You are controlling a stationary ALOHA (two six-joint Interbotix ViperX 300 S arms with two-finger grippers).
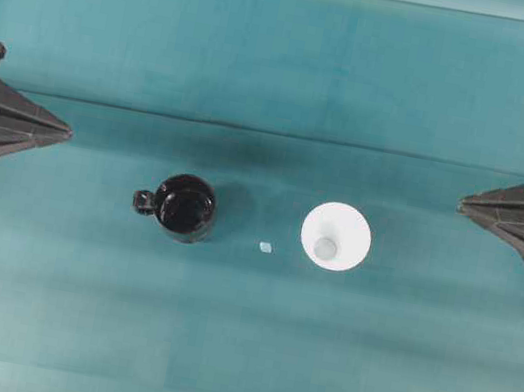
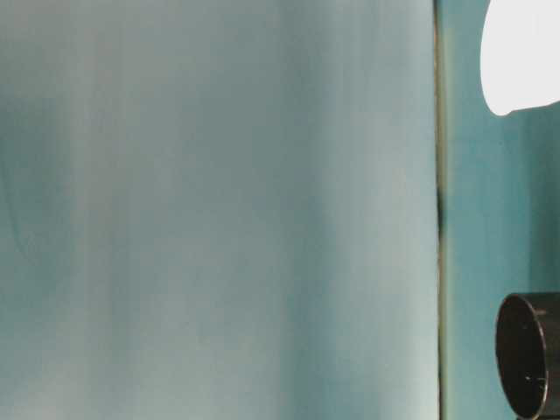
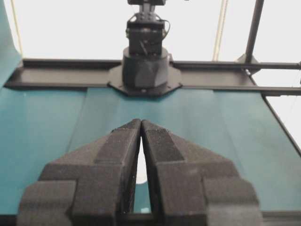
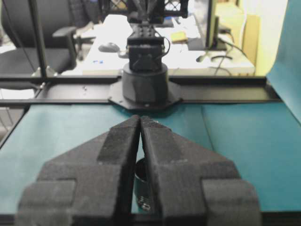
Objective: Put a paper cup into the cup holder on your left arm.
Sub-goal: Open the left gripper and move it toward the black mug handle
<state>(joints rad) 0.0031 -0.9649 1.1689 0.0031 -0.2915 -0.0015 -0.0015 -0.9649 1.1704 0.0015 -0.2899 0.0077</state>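
Observation:
The white paper cup [image 1: 335,235] stands upright on the teal cloth, right of centre. The glossy black cup holder [image 1: 186,207] stands left of centre, its knob handle pointing left. The two are apart. My left gripper [image 1: 68,132] rests at the left edge, shut with nothing in it, well away from the holder. My right gripper [image 1: 462,203] rests at the right edge, also shut and empty. In the left wrist view the fingertips [image 3: 141,121] meet, and a sliver of the paper cup [image 3: 141,172] shows behind them. In the right wrist view the holder [image 4: 142,181] shows behind the gripper [image 4: 141,117].
A small pale scrap [image 1: 265,247] lies on the cloth between holder and cup. Black frame posts run along both side edges. Each wrist view faces the opposite arm's base [image 3: 145,70]. The table-level view shows only parts of the cup [image 2: 522,52] and holder [image 2: 529,354].

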